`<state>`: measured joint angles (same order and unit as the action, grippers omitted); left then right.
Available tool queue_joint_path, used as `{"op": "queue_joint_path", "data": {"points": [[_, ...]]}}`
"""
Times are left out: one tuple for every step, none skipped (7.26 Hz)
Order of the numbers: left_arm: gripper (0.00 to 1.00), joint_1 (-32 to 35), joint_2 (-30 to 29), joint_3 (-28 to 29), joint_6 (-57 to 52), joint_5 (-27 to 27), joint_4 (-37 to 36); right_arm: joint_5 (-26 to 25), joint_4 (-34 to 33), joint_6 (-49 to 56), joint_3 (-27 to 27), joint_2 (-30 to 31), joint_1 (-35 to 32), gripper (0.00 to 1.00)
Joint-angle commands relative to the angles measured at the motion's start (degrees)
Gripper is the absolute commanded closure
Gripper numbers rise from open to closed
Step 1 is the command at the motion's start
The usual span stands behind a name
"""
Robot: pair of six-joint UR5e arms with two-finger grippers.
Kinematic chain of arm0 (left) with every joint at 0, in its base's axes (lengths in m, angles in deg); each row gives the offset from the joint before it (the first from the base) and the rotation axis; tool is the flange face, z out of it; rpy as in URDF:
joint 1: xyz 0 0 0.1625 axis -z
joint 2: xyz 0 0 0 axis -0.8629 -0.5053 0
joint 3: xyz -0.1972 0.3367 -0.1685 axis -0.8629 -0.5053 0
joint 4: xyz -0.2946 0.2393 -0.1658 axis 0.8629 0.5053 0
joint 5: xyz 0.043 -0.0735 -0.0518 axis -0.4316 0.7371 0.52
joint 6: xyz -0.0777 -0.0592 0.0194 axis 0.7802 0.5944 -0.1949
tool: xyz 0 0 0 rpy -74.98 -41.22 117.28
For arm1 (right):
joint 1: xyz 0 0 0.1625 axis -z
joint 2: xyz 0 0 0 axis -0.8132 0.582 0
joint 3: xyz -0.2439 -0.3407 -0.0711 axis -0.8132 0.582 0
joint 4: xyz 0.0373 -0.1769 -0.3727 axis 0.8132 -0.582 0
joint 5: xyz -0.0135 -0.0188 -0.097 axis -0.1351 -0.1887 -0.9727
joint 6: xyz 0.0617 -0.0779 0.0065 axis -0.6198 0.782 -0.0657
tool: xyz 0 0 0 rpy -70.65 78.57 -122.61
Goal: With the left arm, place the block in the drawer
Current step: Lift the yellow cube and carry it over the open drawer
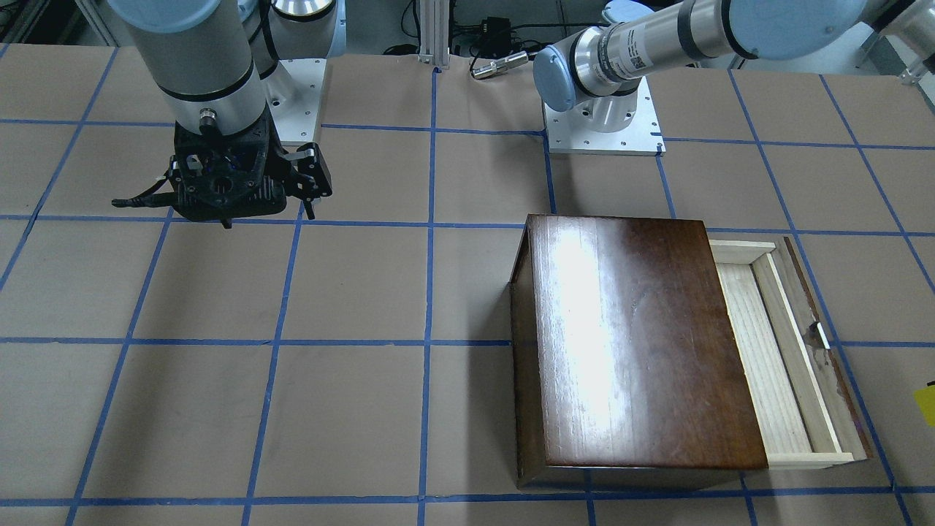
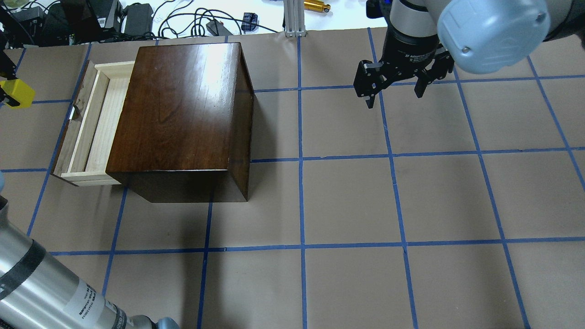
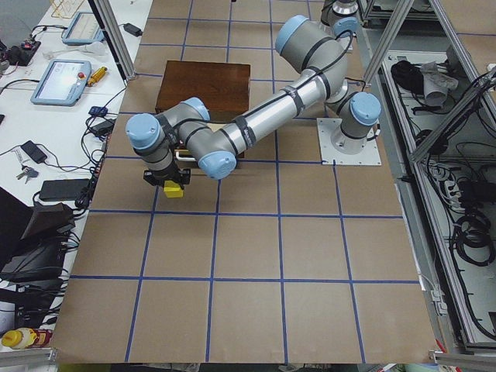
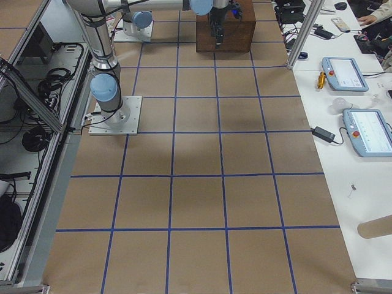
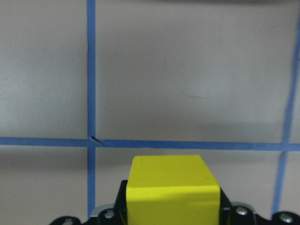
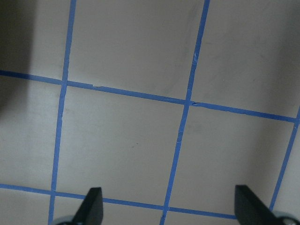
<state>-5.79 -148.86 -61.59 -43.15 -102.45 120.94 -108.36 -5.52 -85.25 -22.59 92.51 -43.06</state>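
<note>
The yellow block (image 5: 173, 187) is clamped in my left gripper (image 5: 173, 213), which is shut on it. In the overhead view the block (image 2: 17, 92) hangs at the far left edge, beside and outside the drawer's dark front panel. It also shows in the front-facing view (image 1: 926, 405) and the left view (image 3: 173, 190). The drawer (image 2: 91, 123) stands pulled out of the dark-brown box (image 2: 183, 114), its pale tray bare. My right gripper (image 2: 393, 97) is open and empty, far to the right above the table.
The box (image 1: 628, 343) stands on the paper-covered table with its blue tape grid (image 2: 301, 160). Cables and power bricks (image 2: 137, 18) lie beyond the far edge. The arm bases (image 1: 603, 124) are bolted at the robot's side.
</note>
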Motion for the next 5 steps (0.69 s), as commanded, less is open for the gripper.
{"op": "queue_joint_path", "data": {"points": [[0.65, 1.2, 8.8, -6.8, 2.1, 0.7, 2.2, 0.0, 0.0, 0.1, 0.0, 0.0, 0.0, 0.00], [0.65, 3.1, 11.9, -10.4, 4.8, 0.9, 2.2, 0.0, 0.0, 0.0, 0.0, 0.0, 0.0, 0.00], [0.65, 6.0, 13.9, -13.0, 5.9, 0.8, 1.7, 0.0, 0.0, 0.0, 0.0, 0.0, 0.0, 0.00], [0.65, 9.7, 15.0, -15.1, 8.6, 0.7, 0.7, 0.0, 0.0, 0.1, 0.0, 0.0, 0.0, 0.00], [0.66, 13.2, 15.4, -17.5, 9.6, 0.6, -2.3, 0.0, 0.0, 0.0, 0.0, 0.0, 0.0, 0.00]]}}
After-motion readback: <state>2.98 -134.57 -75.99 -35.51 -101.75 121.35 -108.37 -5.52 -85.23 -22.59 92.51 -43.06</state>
